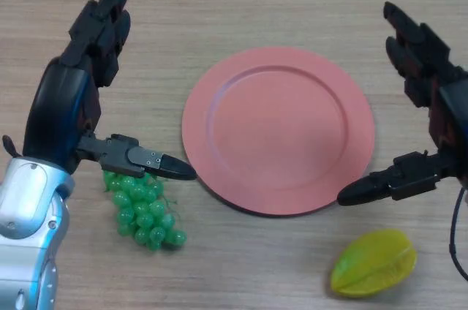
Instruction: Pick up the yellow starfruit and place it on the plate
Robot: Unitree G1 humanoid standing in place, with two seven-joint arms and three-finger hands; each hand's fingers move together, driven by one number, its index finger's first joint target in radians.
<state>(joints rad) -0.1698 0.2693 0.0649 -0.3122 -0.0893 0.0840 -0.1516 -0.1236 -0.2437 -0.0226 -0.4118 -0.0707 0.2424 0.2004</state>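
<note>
yellow starfruit (pixel 374 262), pink plate (pixel 278 131), green grapes (pixel 144 209), black hands, light wood-grain table (pixel 256 3)

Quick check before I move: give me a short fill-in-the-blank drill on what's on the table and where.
1. The starfruit lies on the table near the ____ hand.
2. The plate holds ____.
3. The fruit under the left hand is a bunch of green ____.
4. Both hands have their fingers ____.

Missing words: right; nothing; grapes; open
</note>
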